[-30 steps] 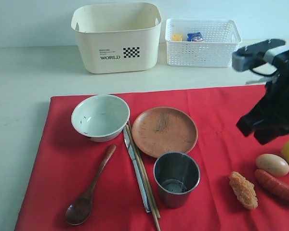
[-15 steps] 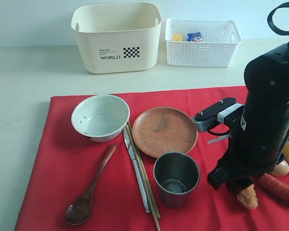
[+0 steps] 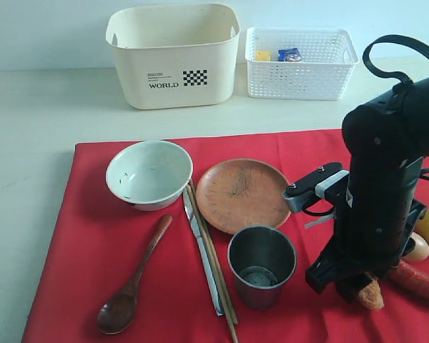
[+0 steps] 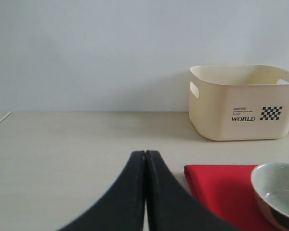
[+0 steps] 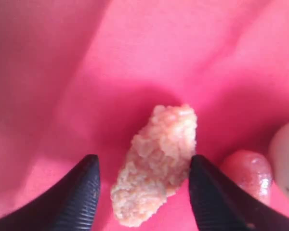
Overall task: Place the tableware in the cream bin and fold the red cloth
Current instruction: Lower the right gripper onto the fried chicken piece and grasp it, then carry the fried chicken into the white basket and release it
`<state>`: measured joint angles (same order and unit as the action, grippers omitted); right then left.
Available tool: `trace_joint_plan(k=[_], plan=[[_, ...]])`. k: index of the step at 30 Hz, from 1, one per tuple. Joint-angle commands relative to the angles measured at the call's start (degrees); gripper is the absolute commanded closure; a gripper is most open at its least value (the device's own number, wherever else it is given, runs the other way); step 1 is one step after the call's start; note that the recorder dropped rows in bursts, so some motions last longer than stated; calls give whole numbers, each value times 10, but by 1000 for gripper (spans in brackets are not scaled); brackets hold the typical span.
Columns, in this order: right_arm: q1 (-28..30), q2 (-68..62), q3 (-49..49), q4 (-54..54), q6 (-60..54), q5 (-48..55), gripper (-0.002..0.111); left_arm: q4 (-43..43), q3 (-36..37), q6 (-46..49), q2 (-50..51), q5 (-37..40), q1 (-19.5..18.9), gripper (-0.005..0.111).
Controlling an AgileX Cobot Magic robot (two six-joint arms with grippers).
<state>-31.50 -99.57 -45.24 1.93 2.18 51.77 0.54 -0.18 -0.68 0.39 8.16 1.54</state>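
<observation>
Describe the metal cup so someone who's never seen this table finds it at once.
On the red cloth, find the round brown plate in the middle. Beside it, toward the camera, stands the steel cup, the only upright metal thing; the knife beside it lies flat.

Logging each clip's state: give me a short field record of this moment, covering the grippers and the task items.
Left gripper: shut, empty, over table
Right gripper: open, straddling breaded toy food
Tableware: bowl, plate, cup, spoon, knife, chopsticks on red cloth
Cream bin: beyond cloth, floor hidden
Cloth state: spread, unfolded
</observation>
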Motion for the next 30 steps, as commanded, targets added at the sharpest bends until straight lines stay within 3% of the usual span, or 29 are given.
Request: trace_joint_plan(k=[1,5,12,18,25,30], plan=[[-2,-3,3,-5,0,-10,72,7,2,-2,-4,-1,-1,106],[-2,-3,3,-5,0,-10,91,7,2,-2,-4,-1,-1,106],[-2,9,-18,-9,-1,36,108,7,2,-2,-4,-1,-1,106],[-2,66,-79,38,3,81,108,7,2,-2,-4,-1,-1,106],[-2,96,-185,187,50,94,108,7,2,-2,-4,-1,-1,106],[13,95,-251,264,90,25,108,7,2,-2,-4,-1,-1,106]])
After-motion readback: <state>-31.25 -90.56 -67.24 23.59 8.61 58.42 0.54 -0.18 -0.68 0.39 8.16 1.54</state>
